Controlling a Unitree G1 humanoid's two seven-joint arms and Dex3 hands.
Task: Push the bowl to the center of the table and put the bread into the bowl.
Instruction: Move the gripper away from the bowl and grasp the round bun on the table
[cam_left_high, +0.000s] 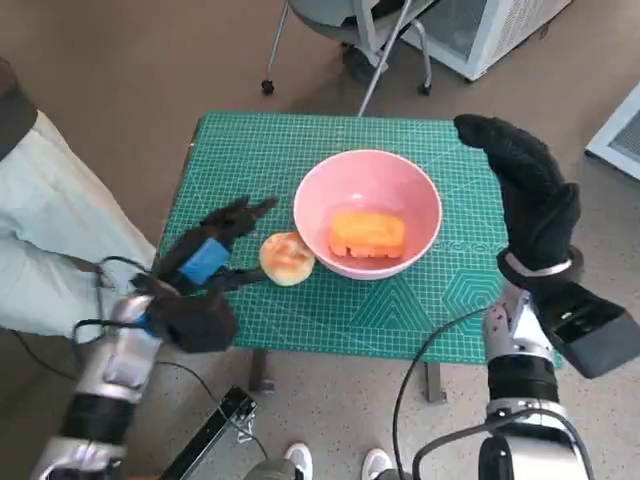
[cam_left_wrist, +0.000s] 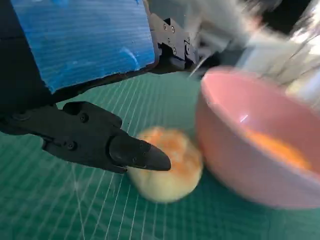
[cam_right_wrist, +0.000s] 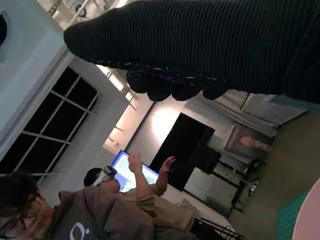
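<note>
- The head view was evenly and softly lit, and the green worktop (cam_left_high: 250, 160) showed no glare.
- Straight lines bowed slightly toward that picture's edges, a sign of the wide lens.
- A faint shadow lay under the pink bowl (cam_left_high: 368, 212).
- In the left wrist view the bowl's rim and the room beyond it were smeared with blur; the bread (cam_left_wrist: 167, 170) looked soft, while the black fingers (cam_left_wrist: 135, 152) were sharper.
- The right wrist view was dim, with a bright screen (cam_right_wrist: 131, 172) and a glowing wall behind a person (cam_right_wrist: 95, 217).

Pink bowl (cam_left_high: 367, 212) holds an orange piece, tan-gold bread (cam_left_high: 287, 258) outside, on a green gridded mat (cam_left_high: 250, 150)
</note>
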